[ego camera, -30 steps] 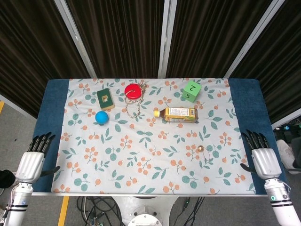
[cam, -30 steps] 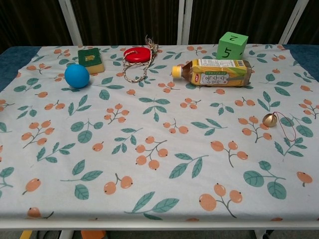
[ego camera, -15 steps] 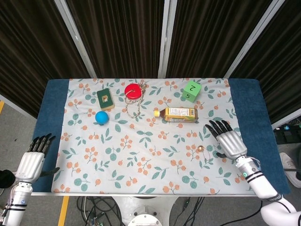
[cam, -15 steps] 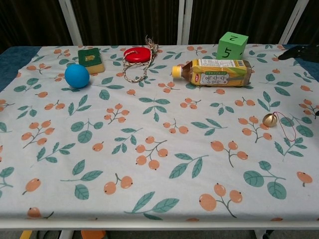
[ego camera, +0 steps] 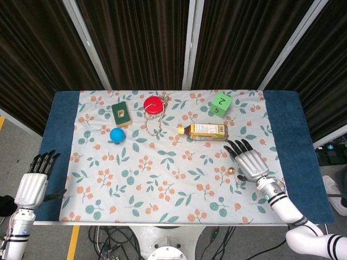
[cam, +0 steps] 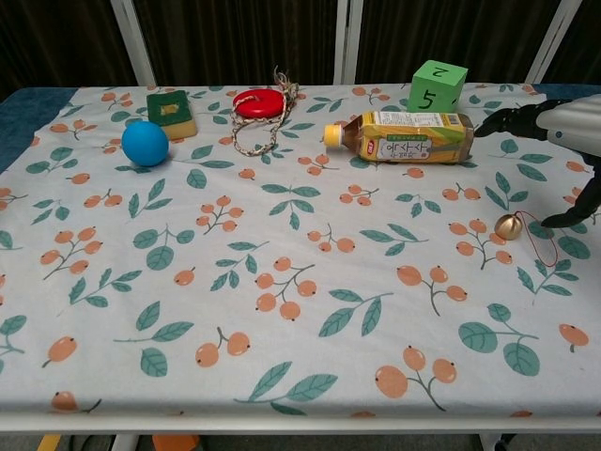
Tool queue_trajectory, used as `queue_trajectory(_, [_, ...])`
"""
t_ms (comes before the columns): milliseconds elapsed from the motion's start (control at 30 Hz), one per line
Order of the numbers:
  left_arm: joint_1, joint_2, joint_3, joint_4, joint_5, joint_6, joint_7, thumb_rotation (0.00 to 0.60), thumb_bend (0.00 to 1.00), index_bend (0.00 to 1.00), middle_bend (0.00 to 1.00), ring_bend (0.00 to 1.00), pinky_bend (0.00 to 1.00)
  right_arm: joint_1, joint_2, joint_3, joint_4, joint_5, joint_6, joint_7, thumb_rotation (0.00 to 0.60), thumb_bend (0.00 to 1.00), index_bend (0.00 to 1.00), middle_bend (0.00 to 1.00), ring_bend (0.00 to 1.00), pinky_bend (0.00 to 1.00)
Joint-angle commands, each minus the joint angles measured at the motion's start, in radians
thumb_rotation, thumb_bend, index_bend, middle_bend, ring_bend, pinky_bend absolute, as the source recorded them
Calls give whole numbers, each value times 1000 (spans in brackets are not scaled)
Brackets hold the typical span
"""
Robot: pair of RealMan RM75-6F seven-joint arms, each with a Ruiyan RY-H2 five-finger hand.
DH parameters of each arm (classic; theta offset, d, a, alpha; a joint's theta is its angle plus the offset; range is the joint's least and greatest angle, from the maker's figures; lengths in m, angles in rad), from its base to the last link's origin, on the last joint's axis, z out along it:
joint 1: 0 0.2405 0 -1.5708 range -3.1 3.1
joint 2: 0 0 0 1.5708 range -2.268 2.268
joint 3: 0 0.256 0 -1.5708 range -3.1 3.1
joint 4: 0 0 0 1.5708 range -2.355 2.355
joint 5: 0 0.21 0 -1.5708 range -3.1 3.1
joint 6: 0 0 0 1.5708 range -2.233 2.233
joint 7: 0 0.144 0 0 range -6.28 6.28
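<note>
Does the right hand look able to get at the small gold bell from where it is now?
Probably yes. The right hand hovers open just beside the bell, with only bare tablecloth between them; the bottle lies further back, out of the way.

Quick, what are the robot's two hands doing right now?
Left hand: open, holding nothing, off the table's left edge.
Right hand: open, fingers spread, holding nothing, over the cloth between the little bell and the bottle.
</note>
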Motion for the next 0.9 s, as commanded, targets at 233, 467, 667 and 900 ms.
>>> queue_trajectory(233, [-10,-39,-20,29,-12,9,107,600,0,0,0,0,4,4,4,-20,13,-5,2,20,600,78,153,0,0,0])
queue_trajectory(467, [-9,-37,-17,25,-15,5,107,600,0,0,0,0,4,14,-15,-30,37,-7,-5,30,600,127,236,0,0,0])
queue_trajectory(667, [-9,-36,-13,29,-17,-3,96,600,0,0,0,0,4,21,-32,-38,56,3,-11,23,600,155,316,0,0,0])
queue_trajectory(900, [-8,-33,-8,30,-20,-9,87,600,0,0,0,0,4,30,-49,-43,72,7,-13,22,600,177,360,0,0,0])
